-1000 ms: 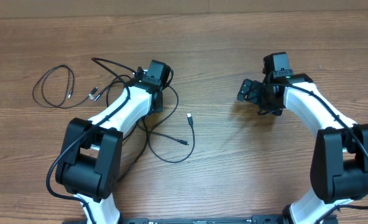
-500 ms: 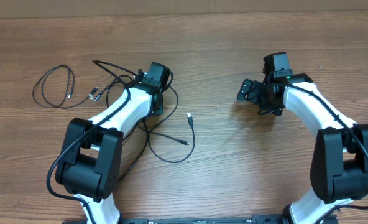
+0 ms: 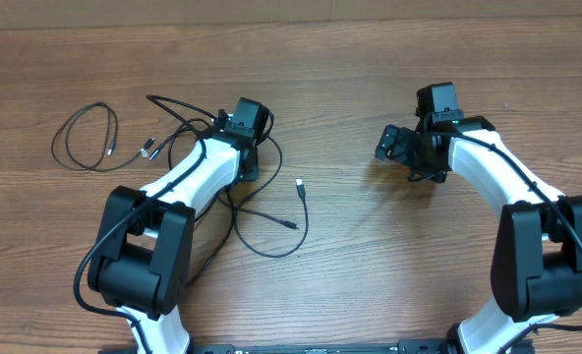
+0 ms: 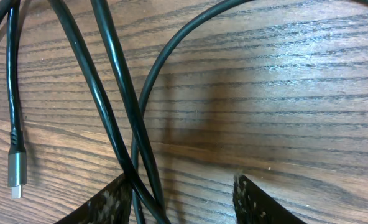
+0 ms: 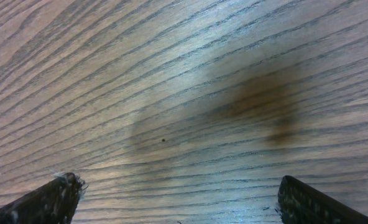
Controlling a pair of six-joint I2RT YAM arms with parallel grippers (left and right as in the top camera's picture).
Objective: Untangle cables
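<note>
cables: thin black cords lying on the left half of the wooden table, in two groups.

group one: a tangled bundle lies under and around the wrist of the left arm. one long strand sweeps out toward the middle of the table, curves back and ends in a small plug. a second plug end lies just below it, inside the same curve.

group two: a separate loop lies farther left, well apart from the bundle and not touching it. a pair of small connectors lies between the loop and the bundle. which cord they belong to cannot be told.

close view of the bundle: several strands cross one another on the wood. a silver-tipped plug lies flat beside them.

left gripper: positioned low over the bundle, jaws partly apart. two crossing strands run past the inner edge of one finger. bare wood shows across the rest of the gap, so nothing is pinched. whether the tips touch the table cannot be told.

right gripper: positioned over the right half of the table, well apart from every cord. jaws are spread wide, with only bare wood grain between them. nothing is held.
</note>
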